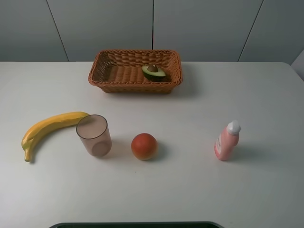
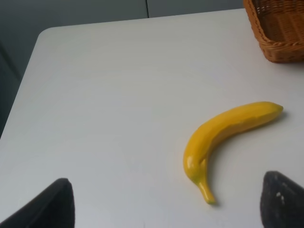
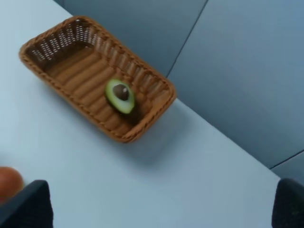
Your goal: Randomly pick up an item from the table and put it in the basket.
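The halved avocado (image 1: 154,71) lies inside the basket (image 1: 135,86), toward its right end, cut face up: dark green skin, pale smooth flesh, a round brown pit. The basket is rectangular brown wicker with low flared sides and stands at the far side of the matte white table (image 1: 199,190). Nearer are a curved yellow banana (image 1: 50,127), a translucent brownish cup (image 1: 94,135) just beside the banana's tip, a round red-orange fruit (image 1: 144,146) and a pink bottle (image 1: 226,141) with a white cap. The left gripper (image 2: 171,202) and the right gripper (image 3: 159,206) both show only dark fingertips, cut off at the frame, spread wide and empty. The right wrist view is blurred.
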Controlling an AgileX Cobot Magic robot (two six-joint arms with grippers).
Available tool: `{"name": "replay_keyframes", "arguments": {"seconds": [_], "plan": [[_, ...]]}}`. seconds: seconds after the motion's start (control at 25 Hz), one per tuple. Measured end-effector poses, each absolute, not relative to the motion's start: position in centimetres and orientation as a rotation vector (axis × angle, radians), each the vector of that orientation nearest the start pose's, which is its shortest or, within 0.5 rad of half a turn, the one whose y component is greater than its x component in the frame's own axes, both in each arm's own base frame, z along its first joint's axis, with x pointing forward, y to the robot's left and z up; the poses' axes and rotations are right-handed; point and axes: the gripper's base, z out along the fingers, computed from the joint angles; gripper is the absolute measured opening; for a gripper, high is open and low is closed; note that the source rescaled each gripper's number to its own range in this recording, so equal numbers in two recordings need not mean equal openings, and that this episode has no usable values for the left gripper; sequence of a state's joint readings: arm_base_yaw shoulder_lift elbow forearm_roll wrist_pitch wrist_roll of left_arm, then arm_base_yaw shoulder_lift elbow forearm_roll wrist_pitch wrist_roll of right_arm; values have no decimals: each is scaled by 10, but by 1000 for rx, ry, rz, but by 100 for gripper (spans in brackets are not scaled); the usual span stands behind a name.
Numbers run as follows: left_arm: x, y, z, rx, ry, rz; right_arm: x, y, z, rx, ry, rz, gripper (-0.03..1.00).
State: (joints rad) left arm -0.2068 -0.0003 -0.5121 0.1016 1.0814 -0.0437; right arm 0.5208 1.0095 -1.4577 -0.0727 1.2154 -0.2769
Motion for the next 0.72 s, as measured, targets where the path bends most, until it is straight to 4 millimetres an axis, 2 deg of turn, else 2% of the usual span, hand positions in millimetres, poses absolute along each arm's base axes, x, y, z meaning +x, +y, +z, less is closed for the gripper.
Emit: {"name": "replay_keyframes", "arguments": {"seconds": [0.2,0.36,0.64,0.72], "plan": [[-6,10,279,160,2042,-34,79,48,430,-883,2086,166,99],[-6,10,279,160,2042,-34,47,35,385,-893,2123,233,99],[-6,10,279,158,2042,-36,20,23,314,-834,2136,304,99],[-6,10,279,158,2042,-36,15,20,299,-812,2139,314,99]]}}
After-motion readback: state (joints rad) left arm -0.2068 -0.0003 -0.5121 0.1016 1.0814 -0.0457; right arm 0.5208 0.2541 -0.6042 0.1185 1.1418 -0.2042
